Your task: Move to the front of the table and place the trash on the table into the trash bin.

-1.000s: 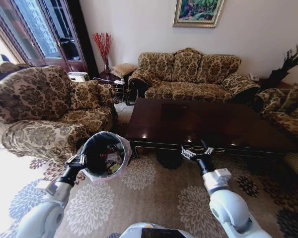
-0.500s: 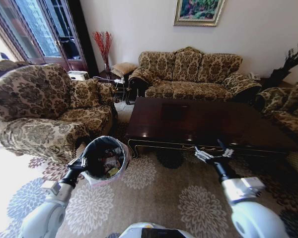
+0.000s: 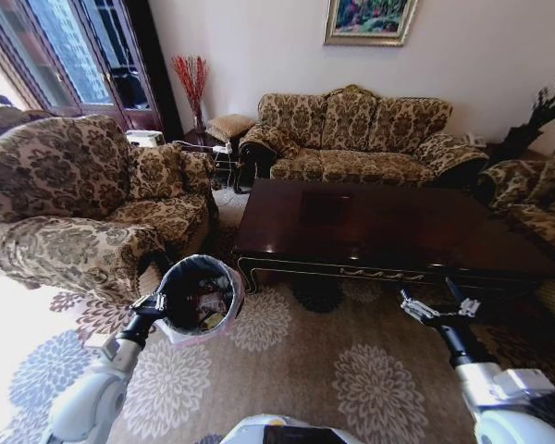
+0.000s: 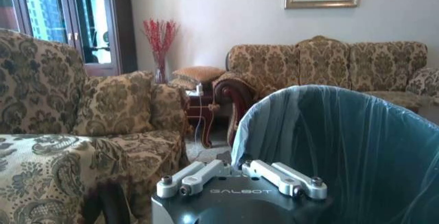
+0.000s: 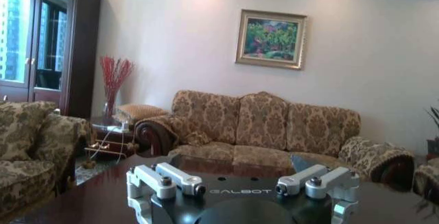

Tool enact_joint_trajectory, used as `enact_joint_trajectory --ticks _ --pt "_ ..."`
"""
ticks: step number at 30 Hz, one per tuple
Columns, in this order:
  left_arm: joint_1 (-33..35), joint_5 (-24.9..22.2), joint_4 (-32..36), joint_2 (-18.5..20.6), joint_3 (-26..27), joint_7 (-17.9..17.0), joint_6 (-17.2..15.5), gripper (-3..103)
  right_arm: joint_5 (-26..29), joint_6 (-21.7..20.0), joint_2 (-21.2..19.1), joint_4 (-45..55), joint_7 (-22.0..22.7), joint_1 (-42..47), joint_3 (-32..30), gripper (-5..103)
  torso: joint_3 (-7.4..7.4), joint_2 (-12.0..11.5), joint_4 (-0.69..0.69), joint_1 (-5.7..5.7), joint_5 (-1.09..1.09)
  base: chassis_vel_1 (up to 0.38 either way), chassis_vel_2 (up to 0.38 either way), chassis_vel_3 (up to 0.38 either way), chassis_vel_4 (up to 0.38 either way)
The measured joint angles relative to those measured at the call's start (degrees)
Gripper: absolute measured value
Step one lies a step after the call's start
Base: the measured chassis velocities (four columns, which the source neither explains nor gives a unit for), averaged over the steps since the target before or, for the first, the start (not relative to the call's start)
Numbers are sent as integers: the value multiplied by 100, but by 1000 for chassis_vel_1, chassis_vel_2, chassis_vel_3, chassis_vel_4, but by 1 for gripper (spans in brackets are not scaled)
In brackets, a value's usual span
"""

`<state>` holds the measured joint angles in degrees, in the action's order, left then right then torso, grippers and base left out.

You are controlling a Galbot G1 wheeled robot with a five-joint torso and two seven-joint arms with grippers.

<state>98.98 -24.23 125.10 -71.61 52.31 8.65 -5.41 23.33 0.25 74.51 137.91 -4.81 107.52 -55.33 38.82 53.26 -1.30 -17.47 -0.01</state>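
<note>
My left gripper (image 3: 154, 302) is shut on the rim of the trash bin (image 3: 179, 280), a small black bin with a whitish bag folded over its rim. It holds the bin off the carpet, tipped toward me. Red and white trash (image 3: 210, 298) lies inside it. In the left wrist view the bag-lined bin (image 4: 343, 147) rises just behind the gripper (image 4: 240, 171). The glossy dark brown table (image 3: 379, 231) stands ahead. My right gripper (image 3: 437, 304) hangs open and holds nothing, below the table's front edge near its right end. In the right wrist view that gripper (image 5: 240, 183) sits before the tabletop (image 5: 89, 198).
A patterned armchair (image 3: 65, 203) stands left of the bin. A matching sofa (image 3: 351, 139) is behind the table, and another seat (image 3: 536, 203) at its right. Floral carpet (image 3: 296, 361) lies between me and the table. A dark cabinet (image 3: 92, 55) and a red-twig vase (image 3: 192, 88) stand at the back left.
My right arm has swung right and back from the table's front edge, gripper still open. The left gripper keeps hold of the bin. The whole view has shifted slightly.
</note>
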Motion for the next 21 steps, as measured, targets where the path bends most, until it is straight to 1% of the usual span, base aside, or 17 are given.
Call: enact_joint_trajectory --ticks 4,7,8,13,21 --pt "-2 50 -11 2 -35 2 -21 3 -21 -38 39 47 59 12 63 100 -42 -78 0 34 0 0 0 0 0" --pt "10 94 -28 3 -74 9 -45 3 -120 -119 106 78 115 -42 205 100 -112 -193 -1 83 0 0 0 0 0" --pt "10 94 -28 3 -74 9 -45 3 -120 -119 106 78 115 -42 205 100 -112 -193 -1 83 0 0 0 0 0" --pt "21 96 -54 9 -67 13 -47 3 -201 -188 138 98 151 -126 361 100 -196 -341 -1 145 0 0 0 0 0" --pt "19 97 -54 8 -59 19 -48 3 -289 -239 109 92 204 -163 364 100 -309 -541 -1 234 1 0 0 0 0"
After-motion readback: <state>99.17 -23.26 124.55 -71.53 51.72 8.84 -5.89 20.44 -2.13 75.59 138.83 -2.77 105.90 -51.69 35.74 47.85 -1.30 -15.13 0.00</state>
